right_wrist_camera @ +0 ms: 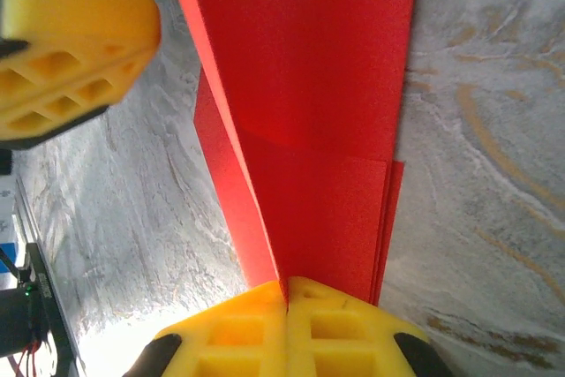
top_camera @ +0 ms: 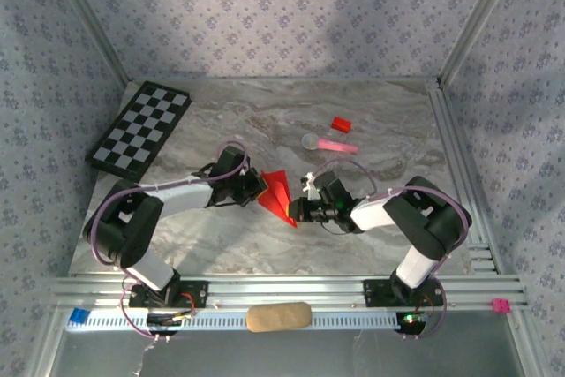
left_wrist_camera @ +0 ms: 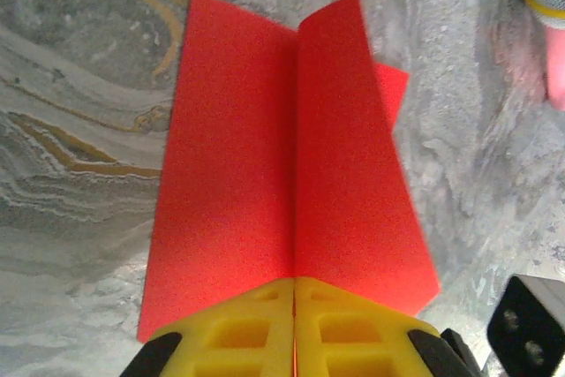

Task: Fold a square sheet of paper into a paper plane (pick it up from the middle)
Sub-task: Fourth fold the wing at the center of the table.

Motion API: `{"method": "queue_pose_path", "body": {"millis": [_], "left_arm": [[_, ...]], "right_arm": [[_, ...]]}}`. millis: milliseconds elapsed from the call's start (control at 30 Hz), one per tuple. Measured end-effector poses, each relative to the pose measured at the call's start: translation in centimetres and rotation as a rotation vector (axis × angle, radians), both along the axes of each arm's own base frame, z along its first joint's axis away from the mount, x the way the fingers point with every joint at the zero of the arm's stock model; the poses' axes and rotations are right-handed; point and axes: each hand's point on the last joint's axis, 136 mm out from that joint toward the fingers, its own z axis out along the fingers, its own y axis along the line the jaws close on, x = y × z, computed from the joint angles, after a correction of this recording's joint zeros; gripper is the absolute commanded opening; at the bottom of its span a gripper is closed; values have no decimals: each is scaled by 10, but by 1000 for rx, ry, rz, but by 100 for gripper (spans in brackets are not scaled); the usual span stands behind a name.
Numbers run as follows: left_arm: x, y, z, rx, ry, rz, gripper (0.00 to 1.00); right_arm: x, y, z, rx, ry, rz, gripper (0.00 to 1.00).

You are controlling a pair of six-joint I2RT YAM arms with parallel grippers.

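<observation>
You are late in the task, by my reading. The paper plane (top_camera: 275,193) is a folded red shape, not a flat square: the left wrist view shows a centre crease with a wing standing up on either side, and the right wrist view shows several layers stacked along one edge. It is held over the desk (top_camera: 221,245), to the right of the checkerboard (top_camera: 141,128) and nearer to you, well apart from it.

The left gripper (left_wrist_camera: 294,289) has its jaws pressed together on the crease at one end. The right gripper (right_wrist_camera: 285,293) pinches the same crease from the opposite end. What looks left for you is to sharpen that crease, set the wings level and let go. I cannot tell whether every fold is finished.

Counted:
- one paper plane
- one checkerboard
- one small red block (top_camera: 341,124), further right of the checkerboard than the plane
- one pink stick with a grey round head (top_camera: 331,144), just beside the block
- two grippers, both on the plane
</observation>
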Motion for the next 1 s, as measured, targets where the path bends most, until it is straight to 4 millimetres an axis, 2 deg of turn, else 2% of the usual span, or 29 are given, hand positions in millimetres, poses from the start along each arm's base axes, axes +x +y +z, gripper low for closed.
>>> {"method": "queue_pose_path", "body": {"millis": [433,1000], "left_arm": [[-4,-2,-24,16,55,-14,7],[-4,-2,-29,12,53,-14,6]], "right_arm": [[1,-1,2,28,23,-29,0],[2,-6,-2,58,91,-68,0]]}}
